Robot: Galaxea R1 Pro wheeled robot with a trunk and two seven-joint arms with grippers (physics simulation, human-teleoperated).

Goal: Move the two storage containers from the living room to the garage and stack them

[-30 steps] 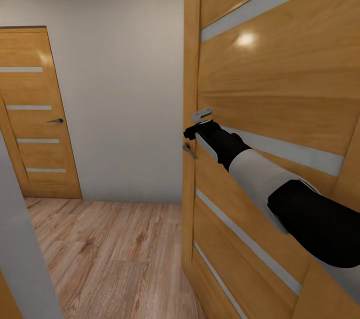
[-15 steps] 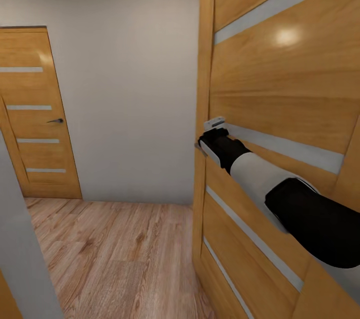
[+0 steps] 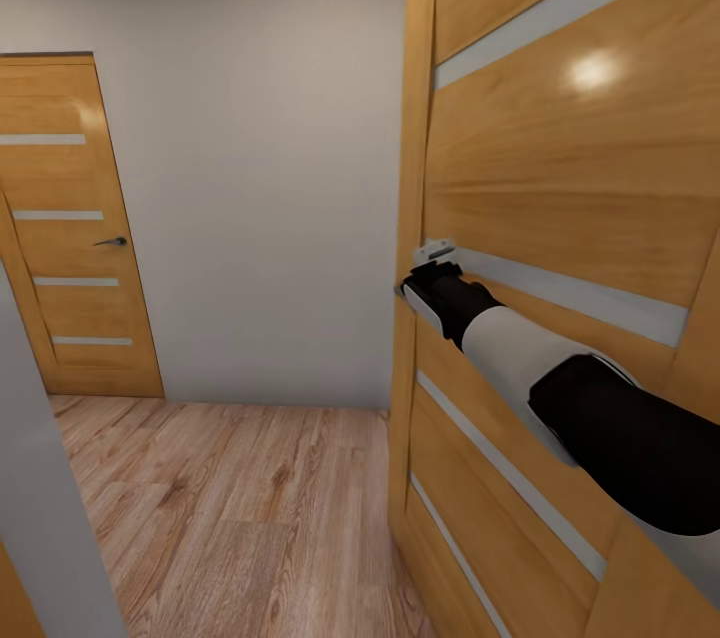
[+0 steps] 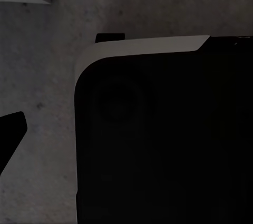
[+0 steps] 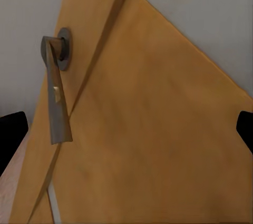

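The right gripper (image 3: 432, 270), fingers apart and gripping nothing, rests against the open honey-coloured wooden door (image 3: 560, 218) beside its metal lever handle (image 5: 55, 92). Left gripper state: cannot tell. Light wood plank flooring (image 3: 230, 508) lies beyond.

My right arm (image 3: 560, 388) reaches forward and up along the face of the open door (image 3: 560, 178), its dark upper segment nearest me, then a white forearm, then a black wrist. My right gripper (image 3: 428, 270) sits at the door's free edge, at handle height. In the right wrist view its two dark fingertips (image 5: 10, 134) stand wide apart, with the door handle (image 5: 57, 92) just beyond them, gripped by neither.
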